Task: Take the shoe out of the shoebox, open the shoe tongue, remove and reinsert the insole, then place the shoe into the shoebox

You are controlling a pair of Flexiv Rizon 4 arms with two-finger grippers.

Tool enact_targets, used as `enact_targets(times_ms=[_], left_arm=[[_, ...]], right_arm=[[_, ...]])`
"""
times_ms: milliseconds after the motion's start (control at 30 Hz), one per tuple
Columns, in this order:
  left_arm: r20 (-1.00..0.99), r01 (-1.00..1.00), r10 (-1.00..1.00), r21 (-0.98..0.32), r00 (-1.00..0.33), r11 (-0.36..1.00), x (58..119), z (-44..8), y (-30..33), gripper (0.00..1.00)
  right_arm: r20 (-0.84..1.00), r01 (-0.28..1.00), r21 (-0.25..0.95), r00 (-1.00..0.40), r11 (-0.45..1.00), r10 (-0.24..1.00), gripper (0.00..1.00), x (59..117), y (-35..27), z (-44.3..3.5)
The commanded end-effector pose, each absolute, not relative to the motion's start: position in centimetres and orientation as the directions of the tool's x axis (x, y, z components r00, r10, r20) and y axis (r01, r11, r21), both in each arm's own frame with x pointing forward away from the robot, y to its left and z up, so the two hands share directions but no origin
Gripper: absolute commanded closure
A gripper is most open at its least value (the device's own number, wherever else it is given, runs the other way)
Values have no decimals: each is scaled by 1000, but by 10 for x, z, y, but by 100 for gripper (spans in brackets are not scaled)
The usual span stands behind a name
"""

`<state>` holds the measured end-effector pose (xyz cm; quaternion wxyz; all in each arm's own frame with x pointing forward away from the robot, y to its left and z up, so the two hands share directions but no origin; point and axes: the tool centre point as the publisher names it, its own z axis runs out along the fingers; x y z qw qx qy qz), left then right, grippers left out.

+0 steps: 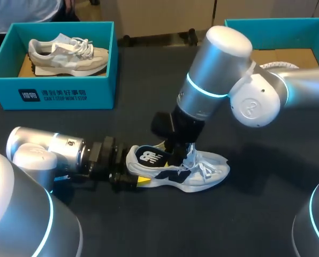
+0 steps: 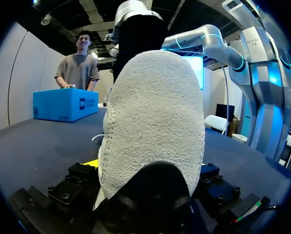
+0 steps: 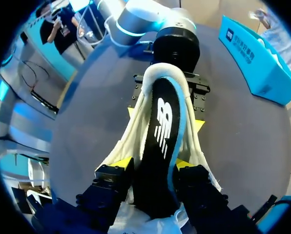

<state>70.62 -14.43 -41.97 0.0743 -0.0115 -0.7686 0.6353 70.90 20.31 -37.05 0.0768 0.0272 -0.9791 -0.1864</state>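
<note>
Lying on its sole near the middle of the dark grey table [image 1: 256, 214], the white-and-navy mesh sneaker [image 1: 205, 174] has its heel clamped by the left gripper [image 1: 131, 174], one yellow fingertip on each side of the fuzzy heel cup. The right gripper [image 1: 176, 152] hangs just above the shoe's opening, its fingers pinching the black foam insole with a blue rim [image 1: 151, 155] from both edges (the insole's far end sits within the heel collar). A teal cardboard shoebox [image 1: 63, 93] at the far left holds a beige suede sneaker [image 1: 68, 53]; a second teal box [image 1: 277, 24] stands far right.
</note>
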Motion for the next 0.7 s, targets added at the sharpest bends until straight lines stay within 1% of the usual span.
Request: enact_targets(times_ms=[33,100,133,200,233,433,567,633,700], left_arm=[[99,-76,113,-978,-989,193,706,-420,-146,100],[99,-76,113,-978,-989,193,706,-420,-146,100],[99,-76,113,-978,-989,193,706,-420,-146,100],[99,-76,113,-978,-989,193,706,-420,-146,100],[99,-76,113,-978,-989,193,706,-420,-146,100],[99,-76,113,-978,-989,193,706,-420,-146,100],[99,-76,113,-978,-989,193,706,-420,-146,100],[99,-76,113,-978,-989,193,706,-420,-146,100],[99,-76,113,-978,-989,193,706,-420,-146,100]], right_arm=[[179,-10,404,-980,915,-90,62,717,202,-381],[189,-3,405,-978,914,-87,67,718,203,-382],[191,-2,405,-978,914,-86,72,719,204,-382],[191,-2,405,-978,914,-86,72,719,204,-382],[201,1,402,-976,915,-87,100,719,205,-382],[221,-19,401,-968,916,-117,100,715,201,-380],[195,-113,443,-956,889,-219,100,714,197,-368],[173,-153,446,-952,882,-252,100,713,194,-364],[177,-166,434,-948,885,-264,100,713,192,-363]])
